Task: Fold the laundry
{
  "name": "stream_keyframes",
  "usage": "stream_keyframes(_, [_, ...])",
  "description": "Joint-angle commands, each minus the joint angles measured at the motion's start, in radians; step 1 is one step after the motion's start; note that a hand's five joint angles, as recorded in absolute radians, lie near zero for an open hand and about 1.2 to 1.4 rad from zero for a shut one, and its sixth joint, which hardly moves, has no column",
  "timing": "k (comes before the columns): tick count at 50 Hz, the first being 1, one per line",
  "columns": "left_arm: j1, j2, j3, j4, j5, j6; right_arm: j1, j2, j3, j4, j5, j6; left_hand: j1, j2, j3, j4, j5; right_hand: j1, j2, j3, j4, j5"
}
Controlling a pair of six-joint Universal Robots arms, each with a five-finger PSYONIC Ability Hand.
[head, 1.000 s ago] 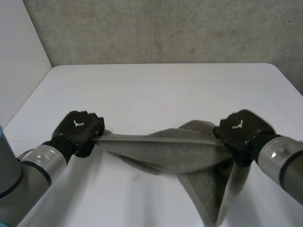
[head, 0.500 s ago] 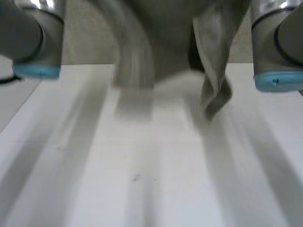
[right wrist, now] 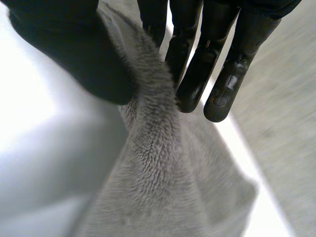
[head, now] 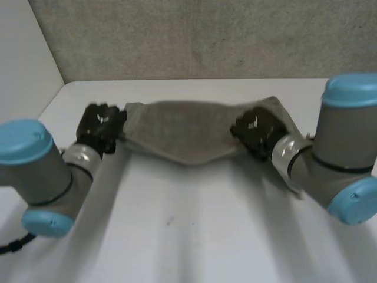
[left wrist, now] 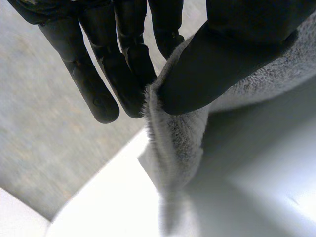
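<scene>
Head view: white table (head: 188,236) against a grey wall (head: 194,35), seen from between the two arms. Left arm (head: 44,171) and right arm (head: 339,147) both reach toward the far side of the table. Grey towel (head: 182,134) is stretched sideways between the hands over the far half of the table. Its upper edge is loose and its middle sags; whether the sag touches the table cannot be told. Left hand (head: 101,127) grips the towel's left end. Right hand (head: 254,132) grips its right end, where a corner of cloth stands up behind the hand. Left wrist view: thumb (left wrist: 222,49) presses a folded edge of towel against the fingers (left wrist: 128,64), clamped on the cloth. Right wrist view: thumb and fingers likewise pinch a ridge of towel, the rest spreading out beyond the fingertips.
</scene>
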Motion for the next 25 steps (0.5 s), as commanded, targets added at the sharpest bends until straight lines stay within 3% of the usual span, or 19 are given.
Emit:
stream_keyframes(1, [0.007,0.017,-0.161,0.049,0.018,0.003,-0.051,0.099,0.114,-0.007,0.06,0.112,0.192,0.179,0.18,0.178,0.18,-0.389,-0.599,-0.608,-0.613,-0.584])
stream_keyframes(5, [0.008,0.045,-0.167,0.049,0.021,0.002,-0.08,0.085,0.169,-0.061,0.089,0.279,0.192,0.179,0.18,0.178,0.18,-0.53,-0.74,-0.749,-0.753,-0.725])
stream_keyframes(7, [0.013,0.055,-0.167,0.049,0.021,0.002,-0.13,0.015,0.265,-0.136,0.118,0.488,0.192,0.179,0.18,0.178,0.18,-0.559,-0.769,-0.778,-0.783,-0.755])
stream_keyframes(10, [0.025,0.072,-0.17,0.047,0.021,0.002,-0.188,-0.062,0.359,-0.194,0.103,0.593,0.192,0.179,0.18,0.178,0.18,-0.559,-0.769,-0.778,-0.783,-0.755])
stream_keyframes(18, [0.03,0.103,-0.189,0.047,0.023,0.002,-0.245,-0.122,0.467,-0.227,0.025,0.555,0.192,0.179,0.18,0.178,0.18,-0.556,-0.766,-0.775,-0.78,-0.752])
stream_keyframes(23, [0.042,0.134,-0.19,0.047,0.023,0.002,-0.348,-0.168,0.514,-0.199,-0.041,0.406,0.192,0.179,0.18,0.178,0.18,-0.533,-0.743,-0.752,-0.756,-0.728])
stream_keyframes(25, [0.056,0.138,-0.193,0.044,0.024,0.0,-0.402,-0.173,0.534,-0.158,-0.076,0.283,0.192,0.179,0.18,0.178,0.18,-0.513,-0.722,-0.731,-0.736,-0.708])
